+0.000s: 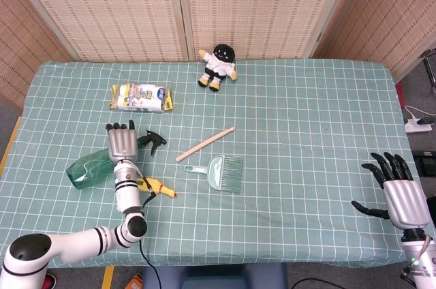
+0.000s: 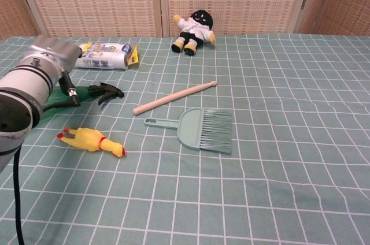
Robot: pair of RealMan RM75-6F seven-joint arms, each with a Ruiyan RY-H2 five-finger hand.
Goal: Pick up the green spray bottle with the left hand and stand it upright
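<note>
The green spray bottle [image 1: 88, 168] lies on its side at the left of the table, its black trigger head [image 1: 154, 142] pointing right. In the chest view only the black nozzle [image 2: 107, 91] and a strip of green show past my arm. My left hand [image 1: 122, 144] hovers over the bottle's neck, fingers bent downward, holding nothing; its back shows as a grey block [image 2: 53, 50] in the chest view. My right hand [image 1: 395, 190] hangs open off the table's right front corner, fingers apart.
A yellow rubber chicken [image 1: 155, 186] lies just in front of the bottle. A wooden stick [image 1: 206, 144] and a teal hand brush [image 1: 223, 172] sit right of it. A packet of rolls [image 1: 141, 97] and a black-headed doll [image 1: 218, 66] lie further back.
</note>
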